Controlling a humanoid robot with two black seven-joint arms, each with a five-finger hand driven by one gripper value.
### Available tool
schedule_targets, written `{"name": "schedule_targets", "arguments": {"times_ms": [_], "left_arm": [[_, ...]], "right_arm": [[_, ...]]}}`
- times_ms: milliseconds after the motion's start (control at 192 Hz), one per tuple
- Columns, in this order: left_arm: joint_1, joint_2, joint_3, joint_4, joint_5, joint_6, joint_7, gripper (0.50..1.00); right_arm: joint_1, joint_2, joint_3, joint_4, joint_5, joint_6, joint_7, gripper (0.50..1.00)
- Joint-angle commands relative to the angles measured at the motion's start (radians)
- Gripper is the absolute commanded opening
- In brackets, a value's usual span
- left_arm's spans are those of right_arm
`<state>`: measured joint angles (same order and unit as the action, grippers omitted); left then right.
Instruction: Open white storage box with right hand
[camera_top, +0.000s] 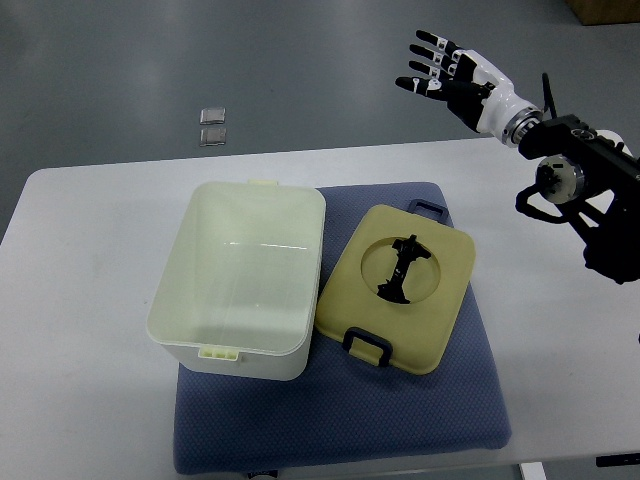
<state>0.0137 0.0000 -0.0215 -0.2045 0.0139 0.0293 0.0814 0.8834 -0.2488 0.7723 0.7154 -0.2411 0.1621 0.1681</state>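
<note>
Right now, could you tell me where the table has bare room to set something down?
Bare table lies left of the open box, and right of the blue mat. The mat's front strip is free. The lid crowds its middle. The right robot hand is raised beyond the far edge.

I am viewing a white table (90, 300) standing on grey floor (150, 60); two small square plates (212, 126) are lying on that floor.

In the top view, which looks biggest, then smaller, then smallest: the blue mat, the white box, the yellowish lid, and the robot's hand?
1. Blue mat
2. White box
3. Yellowish lid
4. Right hand, though it is raised above the table, so its size is less sure.
</note>
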Motion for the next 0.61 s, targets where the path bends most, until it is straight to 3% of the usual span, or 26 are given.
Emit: {"name": "schedule_targets", "arguments": {"times_ms": [0, 182, 359, 604], "left_arm": [[0.0, 0.0, 0.0, -0.001, 0.0, 0.0, 0.0, 1.0], [0.0, 0.0, 0.002, -0.001, 0.0, 0.0, 0.0, 1.0], [0.0, 0.0, 0.002, -0.001, 0.0, 0.0, 0.0, 1.0], [0.0, 0.0, 0.002, -0.001, 0.0, 0.0, 0.0, 1.0]], "right_arm": [[-0.037, 0.029, 0.01, -0.001, 0.226, -0.035, 0.022, 0.93], [-0.089, 0.042, 0.087, -0.001, 0.335, -0.024, 0.1, 0.93], [-0.138, 0.103, 0.113, -0.001, 0.335, 0.011, 0.102, 0.93], [-0.161, 0.106, 0.113, -0.002, 0.332, 0.056, 0.103, 0.932]]}}
